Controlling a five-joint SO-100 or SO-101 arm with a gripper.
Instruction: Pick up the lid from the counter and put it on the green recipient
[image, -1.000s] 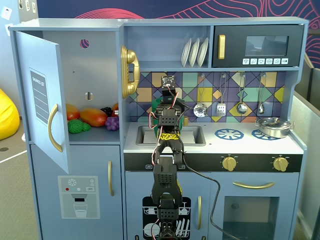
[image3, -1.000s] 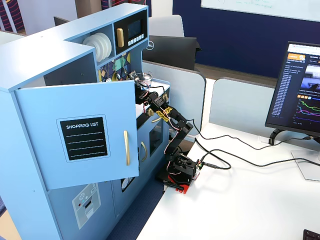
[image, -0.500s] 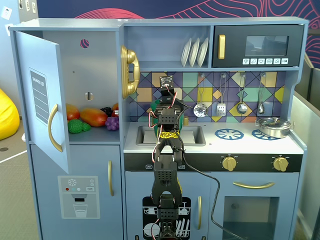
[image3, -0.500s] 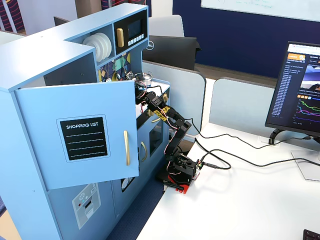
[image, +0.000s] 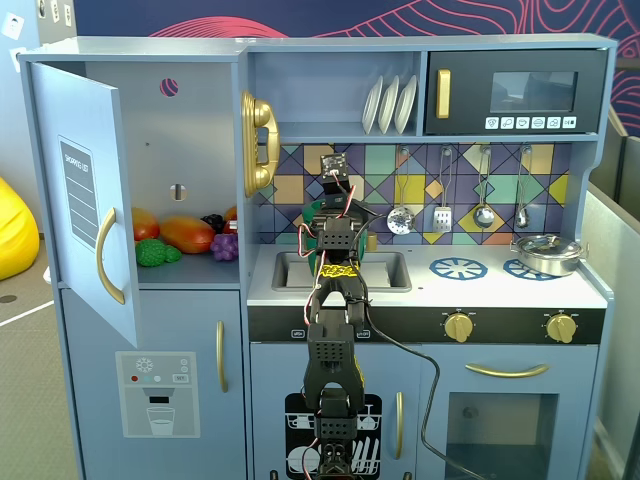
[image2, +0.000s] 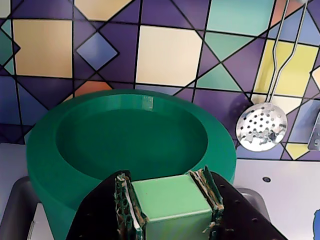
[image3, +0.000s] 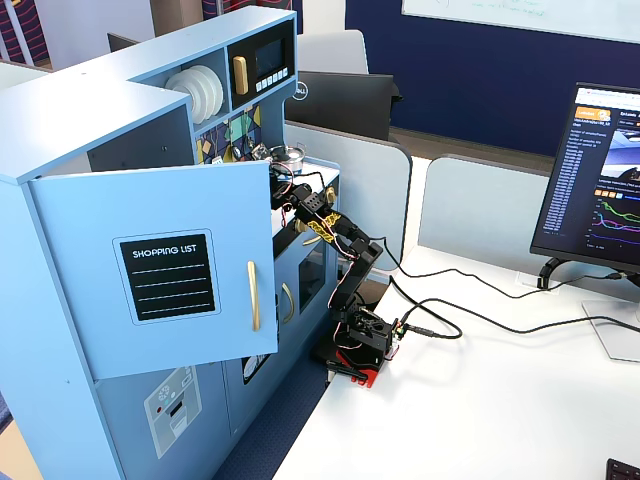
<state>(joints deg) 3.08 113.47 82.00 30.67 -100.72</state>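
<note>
My gripper is clamped on the lid's knob, a pale green, matte, squarish block, with a taped black finger pressed to each side of it. Only the knob of the lid shows in the wrist view; the disc itself I cannot make out. Just past the knob is the green pot, a dark green matte plastic cylinder with a thick rounded rim and open hollow top, standing in the grey sink. Behind it is a glossy tiled wall of coloured diamonds and squares. A shiny perforated metal skimmer hangs there. In a fixed view my black arm reaches up over the sink.
</note>
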